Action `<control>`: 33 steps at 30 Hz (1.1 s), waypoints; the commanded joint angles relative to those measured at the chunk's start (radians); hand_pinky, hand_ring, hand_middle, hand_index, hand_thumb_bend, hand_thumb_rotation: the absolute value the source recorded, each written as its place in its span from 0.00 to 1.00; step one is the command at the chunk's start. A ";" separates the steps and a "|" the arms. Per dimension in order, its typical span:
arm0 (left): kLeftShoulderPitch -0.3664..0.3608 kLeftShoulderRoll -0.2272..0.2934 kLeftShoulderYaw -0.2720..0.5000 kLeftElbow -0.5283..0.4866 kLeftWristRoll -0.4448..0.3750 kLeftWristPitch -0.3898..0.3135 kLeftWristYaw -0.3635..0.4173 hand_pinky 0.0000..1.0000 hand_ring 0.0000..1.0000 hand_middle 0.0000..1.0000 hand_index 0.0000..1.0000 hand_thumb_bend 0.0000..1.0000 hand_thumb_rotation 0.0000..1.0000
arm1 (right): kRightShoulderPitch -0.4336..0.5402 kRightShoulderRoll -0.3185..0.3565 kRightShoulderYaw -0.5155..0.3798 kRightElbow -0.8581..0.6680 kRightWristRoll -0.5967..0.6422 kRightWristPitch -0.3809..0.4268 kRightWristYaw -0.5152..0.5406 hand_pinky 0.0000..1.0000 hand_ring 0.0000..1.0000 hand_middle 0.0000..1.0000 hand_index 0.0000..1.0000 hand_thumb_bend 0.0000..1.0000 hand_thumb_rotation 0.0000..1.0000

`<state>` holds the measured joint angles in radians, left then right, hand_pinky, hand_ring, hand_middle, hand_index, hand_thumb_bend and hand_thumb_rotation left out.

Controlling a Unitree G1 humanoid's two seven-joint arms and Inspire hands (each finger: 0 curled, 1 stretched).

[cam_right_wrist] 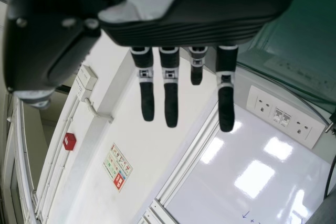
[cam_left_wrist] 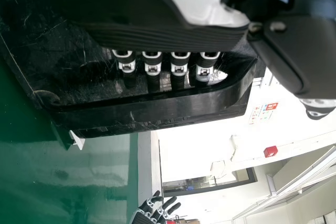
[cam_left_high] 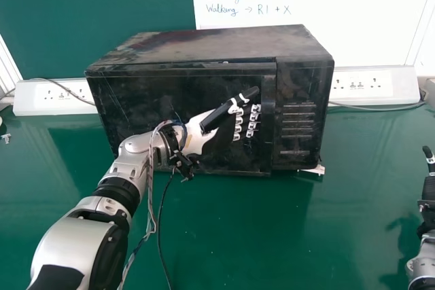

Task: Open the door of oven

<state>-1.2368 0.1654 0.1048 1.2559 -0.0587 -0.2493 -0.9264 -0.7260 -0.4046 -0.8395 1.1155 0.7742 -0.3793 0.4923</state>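
The place is looking like a robotics lab. A robot arm is trailing wires over a green worktop, and socket strips are running along its back. A whiteboard is carrying handwritten notes behind it, beside a green panel. On the pale wall, a sign and a red box are giving the room an institutional air.

microwave oven: black, brown-blotched top | left hand: white, black | tabletop: green | whiteboard, 1 o'clock in head view: white, blue handwriting
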 commanded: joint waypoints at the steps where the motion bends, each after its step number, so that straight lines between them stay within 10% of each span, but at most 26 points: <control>1: -0.005 -0.008 -0.009 -0.012 0.005 0.008 0.001 0.42 0.64 0.74 0.76 0.92 0.92 | -0.008 0.004 0.000 -0.007 0.003 -0.004 0.001 0.90 0.99 0.99 0.91 1.00 0.91; 33: 0.005 -0.085 0.038 -0.035 -0.058 0.138 0.046 0.44 0.73 0.87 0.90 0.88 0.86 | -0.009 0.003 -0.003 -0.005 0.007 -0.004 0.017 0.93 0.99 0.99 0.91 1.00 0.91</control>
<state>-1.2364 0.0878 0.1365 1.2312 -0.1011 -0.1168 -0.8786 -0.7263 -0.4041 -0.8407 1.1150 0.7763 -0.3806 0.4981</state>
